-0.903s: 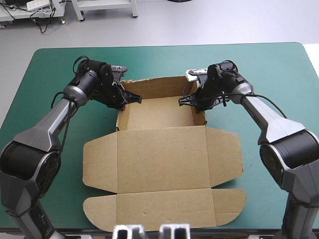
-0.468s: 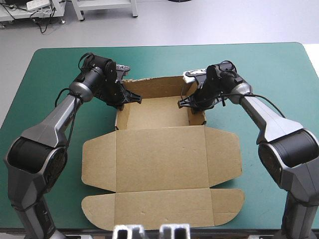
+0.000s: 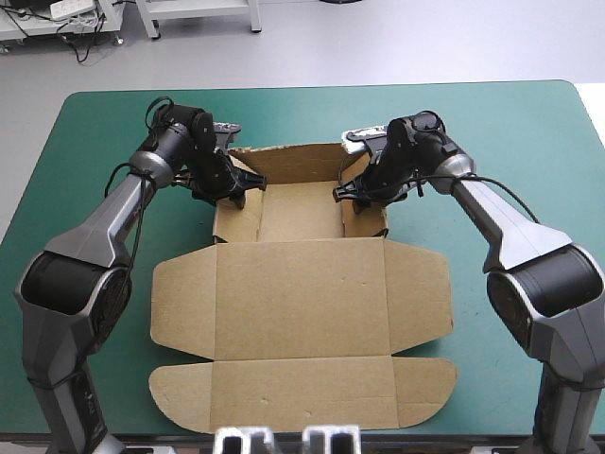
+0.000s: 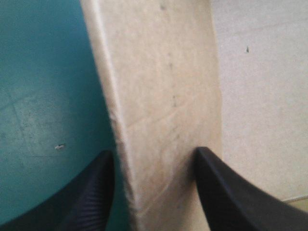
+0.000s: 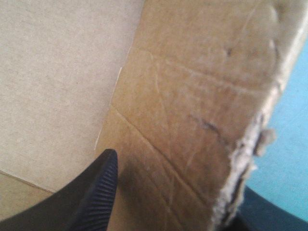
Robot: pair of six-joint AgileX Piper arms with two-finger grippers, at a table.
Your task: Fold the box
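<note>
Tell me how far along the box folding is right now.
Done: the box has its back wall and both side walls raised at the far end. In hand: the left gripper is shut on the left side wall, the right gripper on the right side wall, apparently tucking them. Left: the lid lies flat toward the near edge, its flaps unfolded.
</note>
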